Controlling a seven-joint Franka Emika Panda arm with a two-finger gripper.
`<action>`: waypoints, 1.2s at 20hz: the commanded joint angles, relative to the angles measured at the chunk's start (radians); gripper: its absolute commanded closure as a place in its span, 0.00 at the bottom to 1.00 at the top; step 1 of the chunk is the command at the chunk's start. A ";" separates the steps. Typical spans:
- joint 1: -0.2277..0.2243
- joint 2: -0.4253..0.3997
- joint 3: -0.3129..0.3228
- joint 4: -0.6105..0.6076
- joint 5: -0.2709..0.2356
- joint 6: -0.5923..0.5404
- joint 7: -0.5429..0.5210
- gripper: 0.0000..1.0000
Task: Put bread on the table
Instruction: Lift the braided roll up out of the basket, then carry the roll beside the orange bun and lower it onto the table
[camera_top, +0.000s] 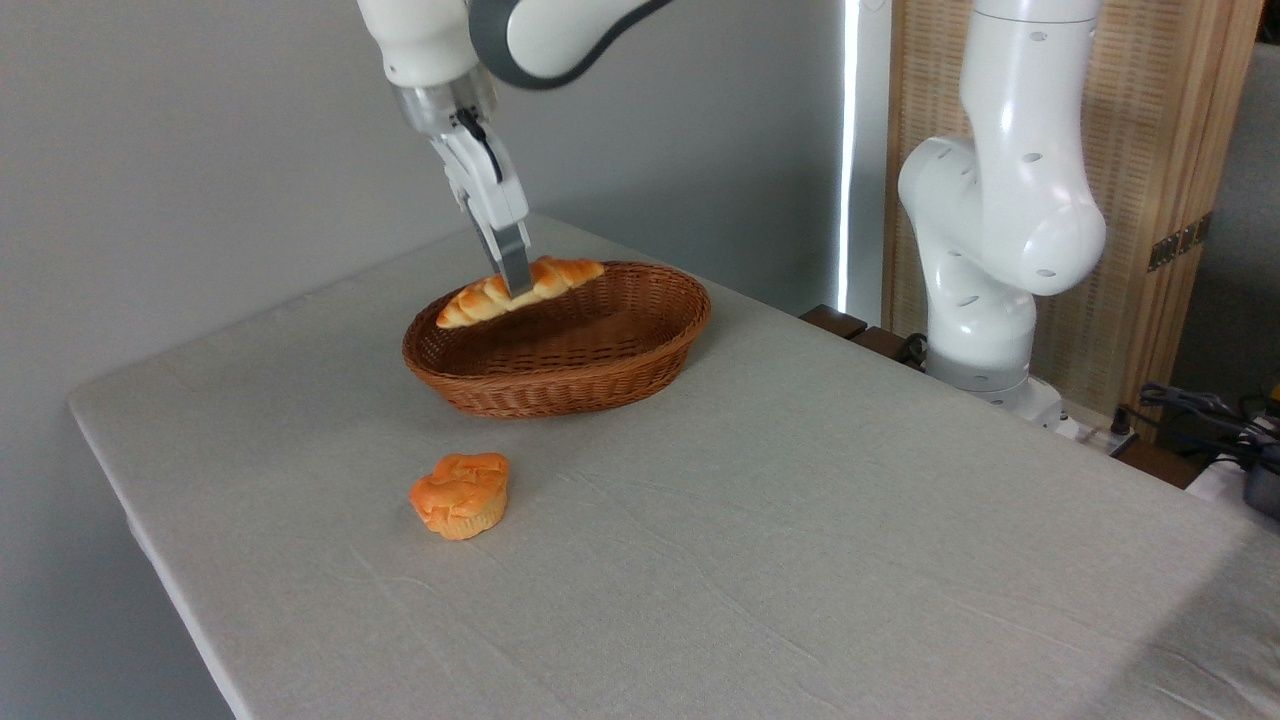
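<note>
Grey wall behind, slatted wood panel at right, and the cloth-covered surface (800, 520) fills most of my view; the arm (1000, 220) rises from its base at the far right edge and its upper links run out of the top of the picture, so I can't read its full pose; the wicker basket (557, 345) sits toward the back left; the bread (520, 290) hangs over the basket's far rim, tilted, pinched near its middle by the jaws of the gripper (516, 285); the muffin (460, 495) sits alone on the cloth in front. My worry: the pinch looks narrow on a glossy loaf, so it could swivel or slip back into the basket; a low exit might clip the rim and drag the basket. I see both fingers; one is partly hidden behind the other.
</note>
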 joint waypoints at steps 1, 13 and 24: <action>-0.007 -0.027 0.096 0.068 0.013 -0.079 0.053 0.65; -0.013 -0.007 0.507 -0.028 0.269 0.024 0.343 0.34; -0.013 0.045 0.510 -0.066 0.218 0.055 0.355 0.00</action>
